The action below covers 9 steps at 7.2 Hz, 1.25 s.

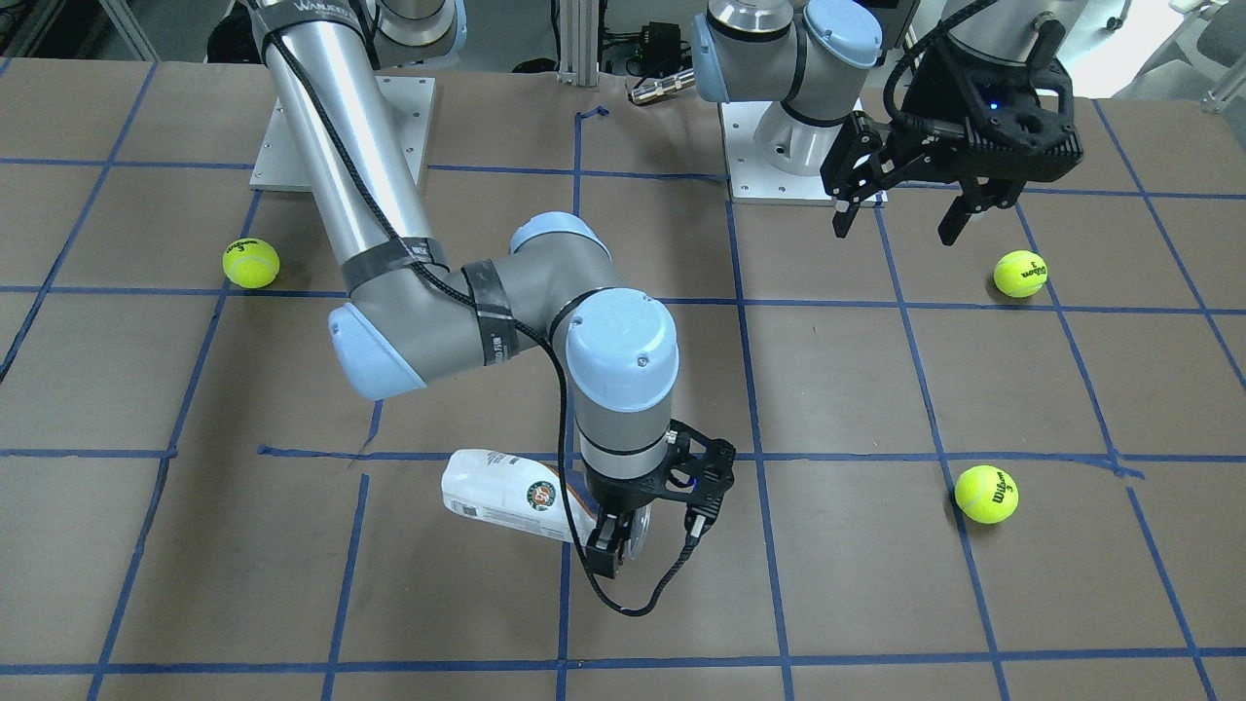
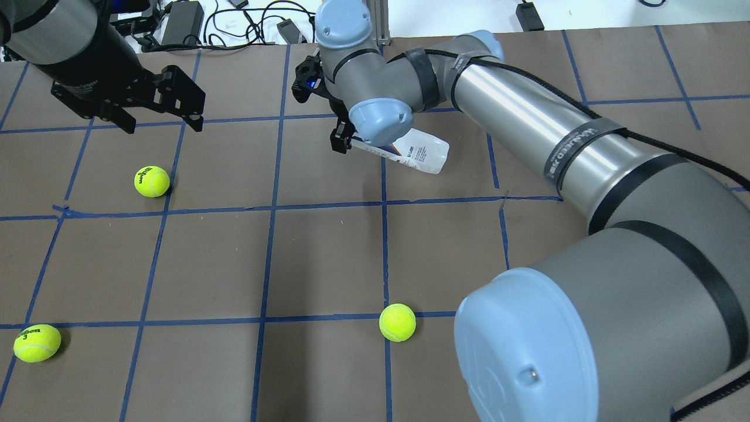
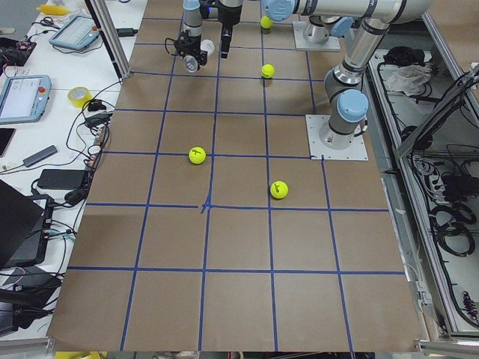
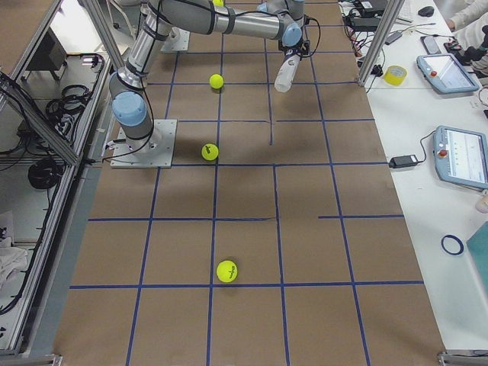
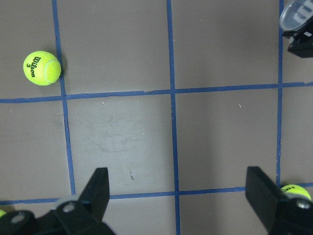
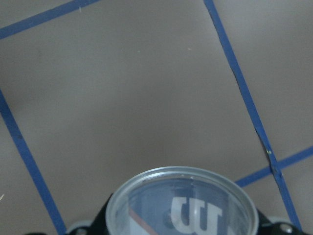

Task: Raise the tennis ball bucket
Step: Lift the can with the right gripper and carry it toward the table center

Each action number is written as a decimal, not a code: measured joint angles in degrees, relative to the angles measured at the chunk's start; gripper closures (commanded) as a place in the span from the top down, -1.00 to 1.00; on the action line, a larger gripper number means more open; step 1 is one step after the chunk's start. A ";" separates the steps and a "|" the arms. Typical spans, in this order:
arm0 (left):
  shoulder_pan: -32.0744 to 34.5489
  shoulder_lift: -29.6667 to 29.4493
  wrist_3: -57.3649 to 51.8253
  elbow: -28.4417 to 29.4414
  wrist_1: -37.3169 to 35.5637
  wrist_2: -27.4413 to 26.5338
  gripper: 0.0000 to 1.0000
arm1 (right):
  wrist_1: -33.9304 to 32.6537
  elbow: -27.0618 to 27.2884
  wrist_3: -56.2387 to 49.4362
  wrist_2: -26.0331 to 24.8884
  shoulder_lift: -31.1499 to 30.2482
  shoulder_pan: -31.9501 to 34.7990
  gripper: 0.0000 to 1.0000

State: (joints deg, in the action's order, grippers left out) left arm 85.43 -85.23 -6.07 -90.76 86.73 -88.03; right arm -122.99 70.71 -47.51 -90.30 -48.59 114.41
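lighting: bright, even, overhead; soft short shadows under tennis balls (image 2: 397, 322); glare on right arm (image 1: 331, 127); right wrist view blurred.

Setting: robotics laboratory. Indicated by table (image 3: 239, 314) papered brown and gridded in blue tape (image 3: 224, 270); teach pendant (image 4: 463, 158) and cables (image 3: 90, 123) laid on side bench (image 4: 412, 202); aluminium framing (image 4: 379, 36).

From overhead centre I see the tennis ball bucket (image 2: 423, 153) at one o'clock, first ball (image 2: 397, 322) at six, second ball (image 2: 152, 181) at nine, third ball (image 2: 37, 343) at eight.
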 measured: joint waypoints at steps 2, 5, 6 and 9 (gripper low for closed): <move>-0.67 0.05 -0.16 0.05 0.07 0.23 1.00 | -2.35 0.06 -4.75 0.13 1.50 3.68 -0.48; -0.93 0.06 -0.50 0.06 0.10 0.52 1.00 | -1.61 1.09 -11.21 -1.12 1.65 6.92 -0.66; -0.96 0.06 -0.51 0.09 0.10 0.54 1.00 | -1.52 2.68 -11.96 -2.52 1.63 7.90 -0.57; -0.96 0.06 -0.52 0.07 0.11 0.55 1.00 | -3.92 5.34 -13.59 -3.68 0.97 8.88 0.21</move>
State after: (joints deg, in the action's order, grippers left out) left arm 84.46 -85.17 -6.59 -90.69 86.84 -87.48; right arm -126.91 76.06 -61.09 -93.99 -47.62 123.29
